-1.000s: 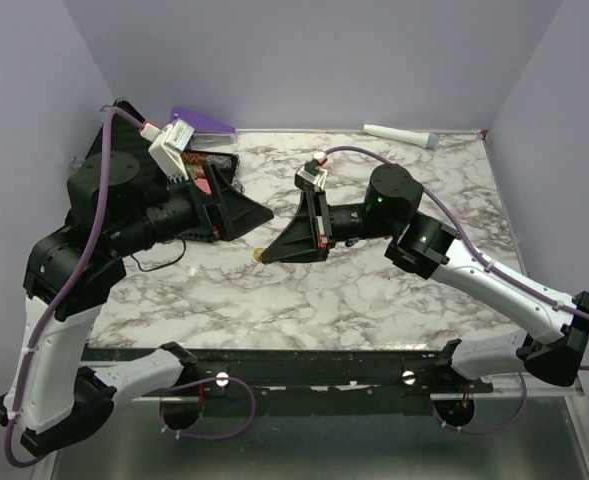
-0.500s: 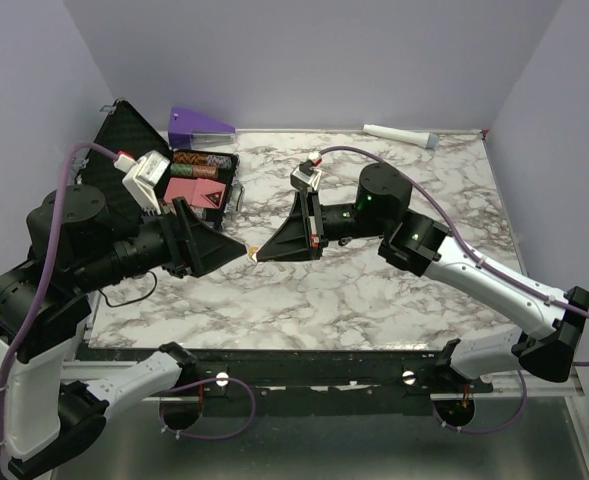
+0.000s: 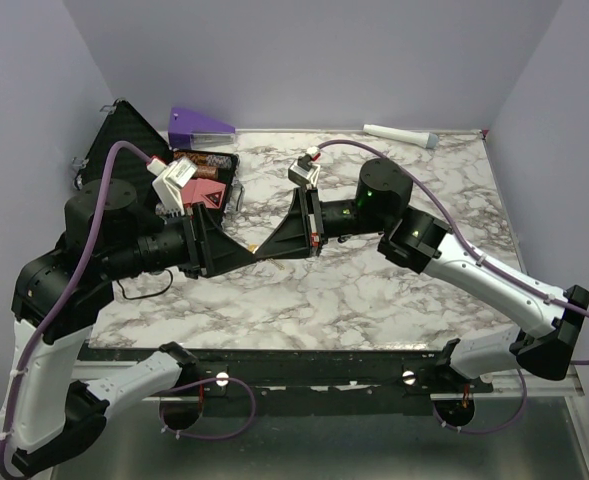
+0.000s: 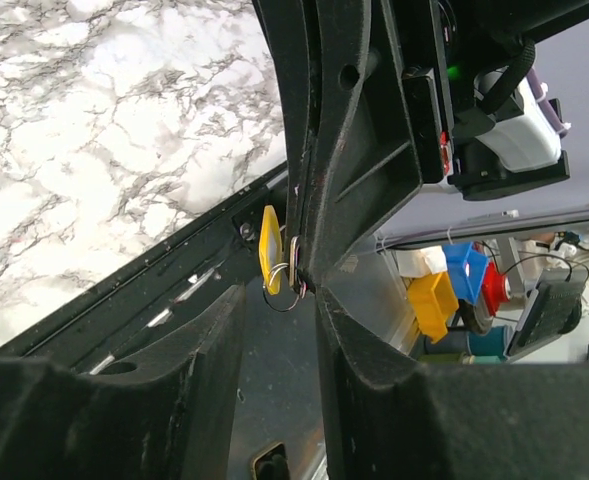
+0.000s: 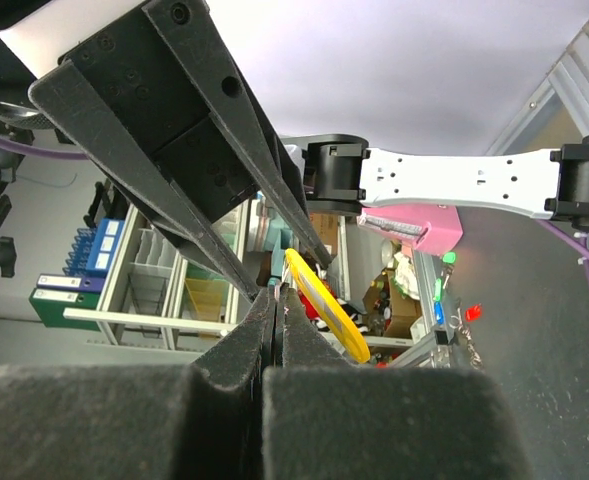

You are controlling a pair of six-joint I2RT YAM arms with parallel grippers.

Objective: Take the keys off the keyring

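The keys are a tiny yellow-orange bunch held above the marble table, where the two grippers' tips meet. My right gripper is shut on the keyring. In the left wrist view its closed tips pinch the thin wire keyring, and a yellow key hangs beside them. My left gripper is open, its fingertips just short of the ring on either side. In the right wrist view my right gripper is pressed shut, the yellow key sticks out beside it, and the left gripper's spread fingers are above.
An open black case with reddish items stands at the back left, its lid leaning out. A purple wedge lies behind it. A white cylinder with a grey tip lies at the table's far edge.
My left arm pulled back to the left, then came in again to the right, and its open fingers now bracket the right gripper's tips. The right gripper stayed nearly still with the keys.
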